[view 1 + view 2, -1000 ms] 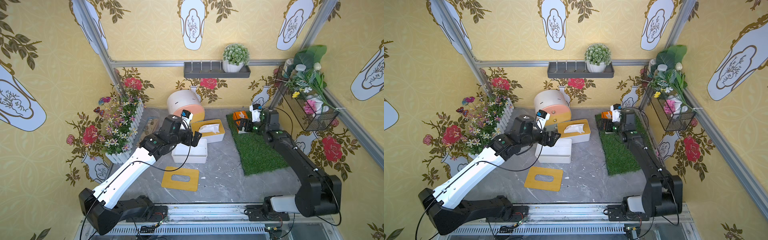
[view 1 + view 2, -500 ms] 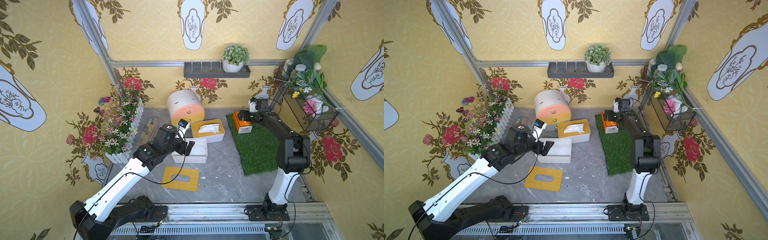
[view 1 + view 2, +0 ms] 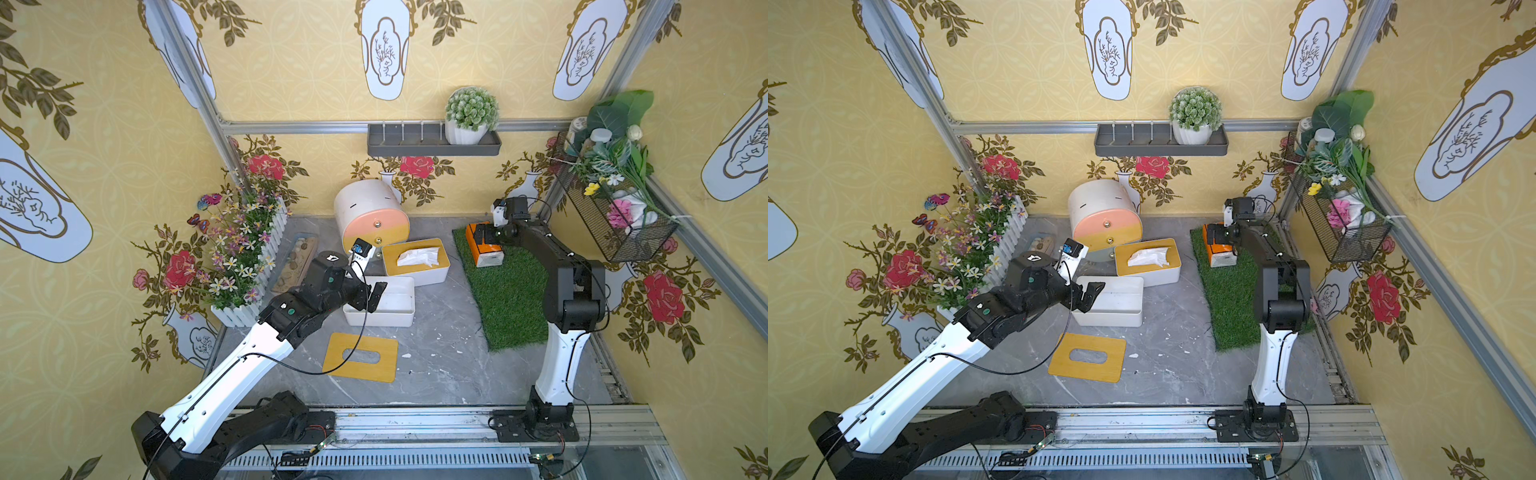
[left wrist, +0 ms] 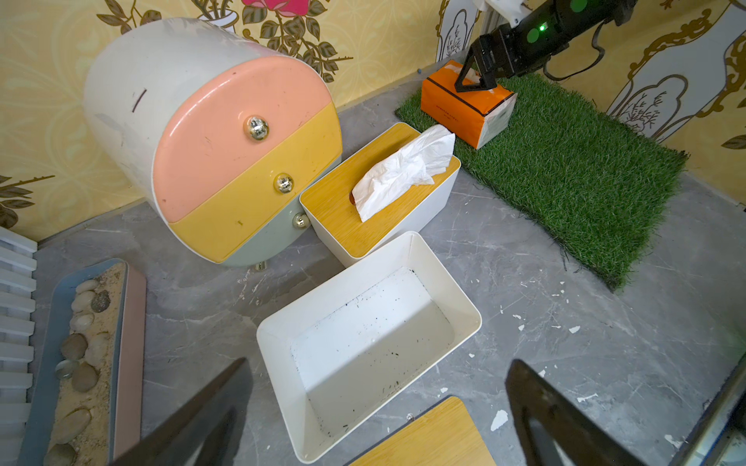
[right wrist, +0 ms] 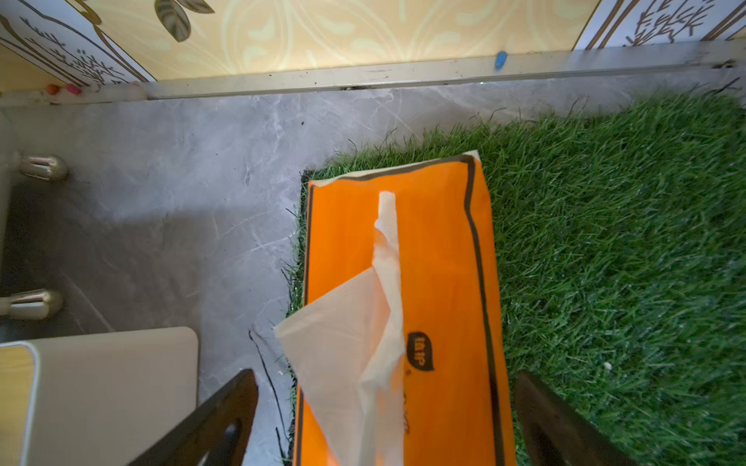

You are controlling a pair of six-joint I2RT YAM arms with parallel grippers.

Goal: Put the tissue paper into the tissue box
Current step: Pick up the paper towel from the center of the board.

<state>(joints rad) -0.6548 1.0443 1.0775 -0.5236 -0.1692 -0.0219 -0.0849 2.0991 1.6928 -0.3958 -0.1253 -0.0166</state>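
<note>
Top views: grey marble floor (image 3: 436, 374), yellow papered walls. Orange pack (image 3: 487, 254) lies on far end of mat (image 3: 511, 307), right side. Box (image 3: 395, 305) open, mid-floor; lid (image 3: 360, 357) near it.
Left wrist: left gripper (image 4: 376, 362) spread wide, empty, above box.
Right wrist: right gripper (image 5: 384, 374) spread wide, empty, over pack; sheet (image 5: 343, 343) protrudes. Pack judged light, soft, slick-wrapped: pinch across long sides, not sheet.

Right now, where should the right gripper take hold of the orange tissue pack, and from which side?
Grip the orange tissue pack across its two long sides, coming straight down from above. It lies flat on the grass mat, and the open right gripper hangs over it, jaws spanning its narrow width. Probably best to avoid pinching the loose tissue on top.
</note>
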